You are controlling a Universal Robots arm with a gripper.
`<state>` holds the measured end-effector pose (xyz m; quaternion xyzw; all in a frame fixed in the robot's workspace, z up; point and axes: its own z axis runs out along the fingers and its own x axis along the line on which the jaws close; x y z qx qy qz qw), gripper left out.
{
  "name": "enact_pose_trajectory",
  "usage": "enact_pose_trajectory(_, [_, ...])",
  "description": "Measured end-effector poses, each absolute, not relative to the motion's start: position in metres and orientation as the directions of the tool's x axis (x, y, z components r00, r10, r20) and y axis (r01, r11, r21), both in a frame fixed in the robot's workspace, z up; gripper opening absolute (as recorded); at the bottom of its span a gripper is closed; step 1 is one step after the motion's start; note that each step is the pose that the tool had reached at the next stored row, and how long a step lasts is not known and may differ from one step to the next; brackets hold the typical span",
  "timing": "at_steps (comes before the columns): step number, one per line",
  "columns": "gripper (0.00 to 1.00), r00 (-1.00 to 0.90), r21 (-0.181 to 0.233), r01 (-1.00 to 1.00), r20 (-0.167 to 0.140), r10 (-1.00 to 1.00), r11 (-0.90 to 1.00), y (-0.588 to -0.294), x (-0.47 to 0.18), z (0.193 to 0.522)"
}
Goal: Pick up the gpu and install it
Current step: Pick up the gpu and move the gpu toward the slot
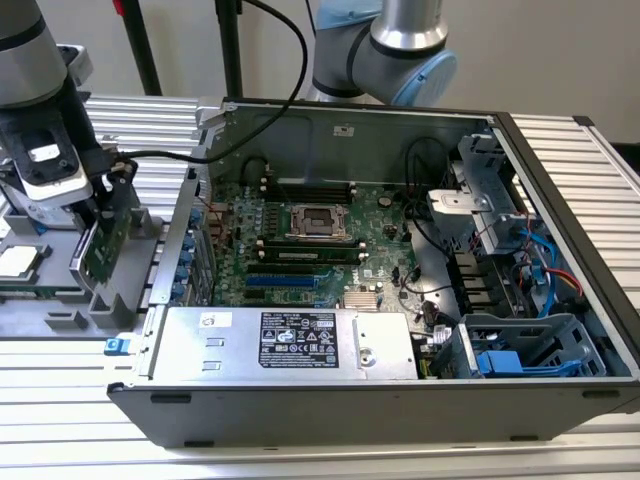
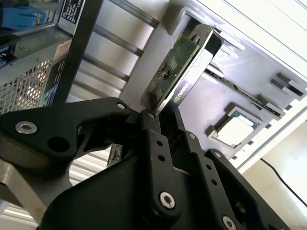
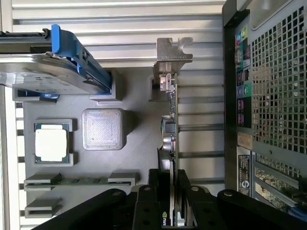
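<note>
Gripper (image 3: 169,181) pinched on the upper long edge of the gpu (image 3: 171,124), holding it on edge, its silver bracket farthest from the fingers. Grey parts tray (image 3: 139,163) lies right beneath; open computer case (image 1: 330,402) beside. Best kept firmly clamped and upright, so the bracket clears the tray.

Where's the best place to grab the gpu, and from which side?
Its free long edge, from above: the gpu stands on edge in the gray holder, thin faces exposed, bracket at one end. The fingers pinch across those faces there.
</note>
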<state>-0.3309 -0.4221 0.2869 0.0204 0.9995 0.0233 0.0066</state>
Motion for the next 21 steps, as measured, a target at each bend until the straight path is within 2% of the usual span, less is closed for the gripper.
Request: enact_pose_trajectory(21, [0.00, -0.999, 0.047, 0.041, -0.012, 0.041, 0.998, -0.4221, -0.3309, 0.2975])
